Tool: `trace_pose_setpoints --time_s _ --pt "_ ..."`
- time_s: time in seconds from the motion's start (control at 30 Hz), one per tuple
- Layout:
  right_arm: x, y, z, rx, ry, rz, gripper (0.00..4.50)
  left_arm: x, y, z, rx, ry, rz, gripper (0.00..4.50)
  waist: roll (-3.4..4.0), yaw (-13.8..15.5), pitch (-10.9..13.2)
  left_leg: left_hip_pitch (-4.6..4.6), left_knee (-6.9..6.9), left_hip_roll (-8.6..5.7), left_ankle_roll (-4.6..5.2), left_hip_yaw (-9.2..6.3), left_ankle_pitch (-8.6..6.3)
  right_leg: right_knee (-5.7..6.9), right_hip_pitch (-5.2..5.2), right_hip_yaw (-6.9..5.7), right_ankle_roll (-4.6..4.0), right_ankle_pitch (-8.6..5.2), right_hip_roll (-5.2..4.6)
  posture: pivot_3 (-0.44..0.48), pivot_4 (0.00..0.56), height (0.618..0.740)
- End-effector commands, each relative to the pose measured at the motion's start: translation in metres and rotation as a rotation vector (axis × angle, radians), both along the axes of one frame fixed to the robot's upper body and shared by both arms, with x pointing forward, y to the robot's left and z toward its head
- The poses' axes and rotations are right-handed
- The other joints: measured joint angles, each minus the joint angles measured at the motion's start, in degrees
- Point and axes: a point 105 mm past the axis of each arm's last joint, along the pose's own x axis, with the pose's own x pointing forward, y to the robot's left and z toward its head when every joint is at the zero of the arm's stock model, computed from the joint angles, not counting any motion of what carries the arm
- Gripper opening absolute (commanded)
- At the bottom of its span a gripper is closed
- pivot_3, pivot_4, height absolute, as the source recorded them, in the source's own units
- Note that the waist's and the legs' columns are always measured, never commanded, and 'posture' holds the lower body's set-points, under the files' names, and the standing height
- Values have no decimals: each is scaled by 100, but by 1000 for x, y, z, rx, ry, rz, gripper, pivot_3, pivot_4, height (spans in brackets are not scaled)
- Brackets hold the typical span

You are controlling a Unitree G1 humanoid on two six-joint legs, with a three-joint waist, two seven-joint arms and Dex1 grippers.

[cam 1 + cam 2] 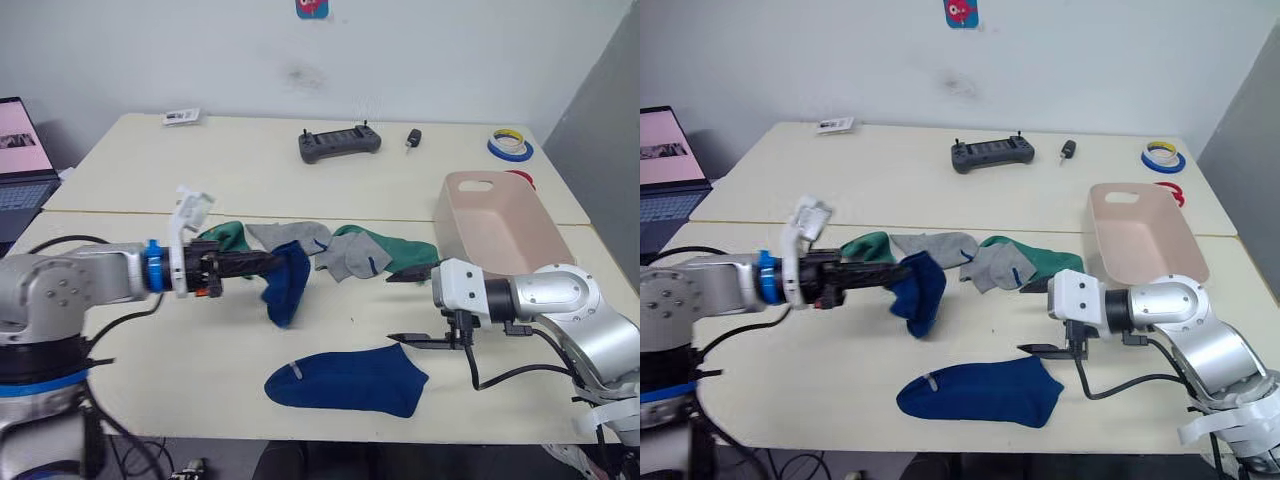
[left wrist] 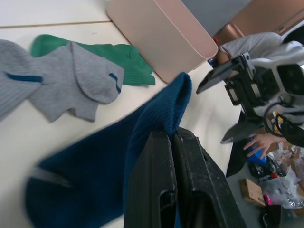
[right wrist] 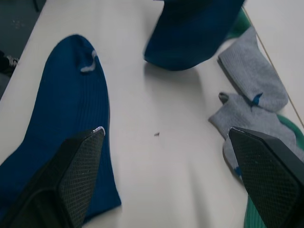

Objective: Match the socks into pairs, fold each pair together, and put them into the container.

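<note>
two blue socks are being paired: the left gripper [image 1: 268, 263] pinches one [image 1: 285, 284] above the table, the other [image 1: 348, 380] lies flat by the wide-open right gripper [image 1: 408, 307]. next, lay it down.

A lab or office: pale tables [image 1: 300, 170] against a bare white wall, laptop [image 1: 22, 160] at far left, controller [image 1: 340, 143], tape rolls [image 1: 510, 146] upper right.

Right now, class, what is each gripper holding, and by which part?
The left gripper pinches a blue sock by its upper edge, the rest hanging. The right gripper is open, holding nothing.
</note>
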Motion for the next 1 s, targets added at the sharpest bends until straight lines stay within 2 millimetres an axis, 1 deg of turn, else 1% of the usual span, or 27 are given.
trace_pose_setpoints --time_s 0.03,0.1,0.23,0.3,0.43,0.5,0.53,0.6,0.63,0.7,0.77,0.87,0.93,1.0 --pt "4 -12 5 -46 -47 -37 4472 -1 -32 -5 -4 -14 0 0 0 4 0 1 0 1 0 -1 0 -1 1 0 0 0 0 0 150 740" --pt "7 -20 3 -83 -48 -63 4472 0 -55 -19 -14 17 9 0 0 10 0 2 2 -1 -1 -2 1 0 6 -1 0 0 0 0 150 740" --pt "8 -31 3 -123 -51 -100 4472 -1 -85 -43 -6 86 33 0 -1 4 -1 6 2 -4 -9 0 5 -3 10 2 0 0 -1 0 150 740" --pt "8 -34 3 -127 -52 -112 4472 -3 -94 -52 4 109 32 0 -1 4 -1 6 1 -3 -12 1 7 -3 10 4 0 1 1 0 150 740" --pt "8 -37 4 -130 -52 -129 4472 3 -105 -65 17 140 62 0 -1 8 -1 10 1 -4 -16 1 9 -3 14 3 0 0 4 0 150 740" --pt "8 -39 5 -135 -55 -144 4500 7 -111 -67 28 116 64 466 -1 17 -1 10 1 -8 -18 2 10 -5 16 3 0 0 4 0 150 740" --pt "8 -40 5 -137 -55 -148 4500 8 -114 -65 24 98 59 672 -1 21 -1 9 1 -11 -22 3 12 -6 16 4 1 0 3 0 150 740" --pt "8 -41 5 -142 -55 -155 4500 7 -119 -58 13 49 43 1269 -1 24 -1 8 1 -13 -23 5 13 -7 16 4 1 0 4 0 150 740" --pt "8 -42 5 -145 -55 -159 4500 6 -118 -53 13 19 32 1640 -1 23 -1 8 1 -14 -24 6 13 -8 17 5 1 0 3 0 150 740" --pt "7 -44 5 -152 -57 -166 4500 2 -114 -44 11 -27 15 2223 -1 16 -1 9 0 -12 -24 8 14 -7 16 6 1 0 4 0 150 740" --pt "8 -46 5 -158 -62 -177 4500 -1 -103 -35 27 -88 9 2891 -1 11 -1 10 -2 -7 -24 7 14 -7 16 6 1 0 4 0 150 740" --pt "9 -47 8 -138 -69 -192 4500 0 -78 -22 67 -168 45 3837 -1 1 -1 12 -4 -2 -24 6 14 -7 14 7 1 0 8 0 150 740" --pt "7 -44 9 -112 -64 -189 4500 10 -55 -21 128 -208 128 4449 -1 4 -1 13 -6 -3 -24 6 14 -7 13 7 1 0 8 0 150 740" --pt "6 -40 10 -89 -62 -185 4500 20 -34 -22 171 -215 193 4482 -1 14 -1 13 -5 -6 -24 5 14 -7 14 6 1 0 7 0 150 740"
